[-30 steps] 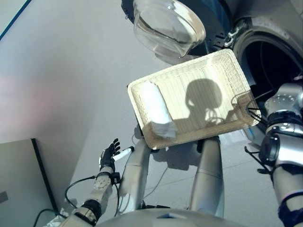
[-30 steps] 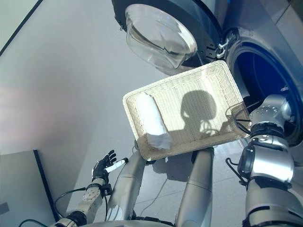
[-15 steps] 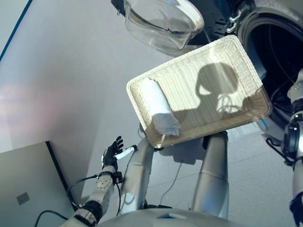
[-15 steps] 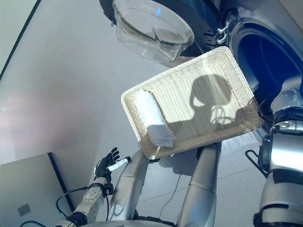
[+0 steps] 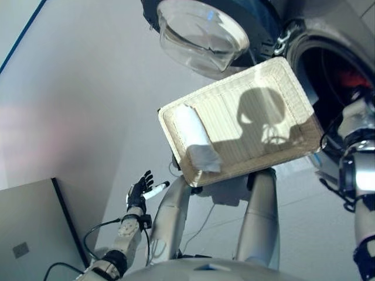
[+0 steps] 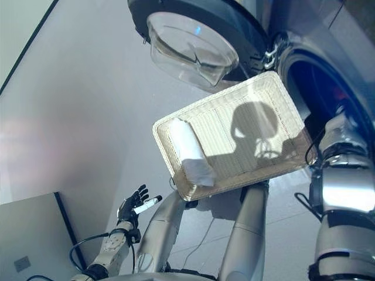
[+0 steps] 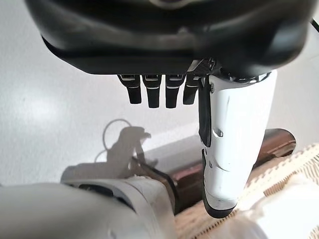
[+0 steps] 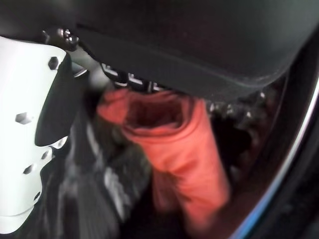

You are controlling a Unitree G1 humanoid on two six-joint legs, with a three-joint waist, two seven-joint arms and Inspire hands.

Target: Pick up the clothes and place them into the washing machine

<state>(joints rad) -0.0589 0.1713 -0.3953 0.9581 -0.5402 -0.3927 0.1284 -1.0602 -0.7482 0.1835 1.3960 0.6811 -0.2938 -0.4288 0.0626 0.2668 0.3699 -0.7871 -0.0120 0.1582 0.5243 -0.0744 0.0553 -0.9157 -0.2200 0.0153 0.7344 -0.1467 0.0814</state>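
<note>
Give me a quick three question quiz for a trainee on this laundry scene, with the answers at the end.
1. True or false: the white rolled cloth lies in the wicker basket.
2. What colour is the garment shown past the right hand in the right wrist view?
A. red-orange
B. blue
C. green
3. Fill in: the washing machine door stands ____.

Key
1. True; it lies at the basket's left end.
2. A; the red-orange garment is inside the drum, though whether the fingers are clamped on it cannot be told.
3. Open. The left hand hangs open and empty, low beside the basket.
</note>
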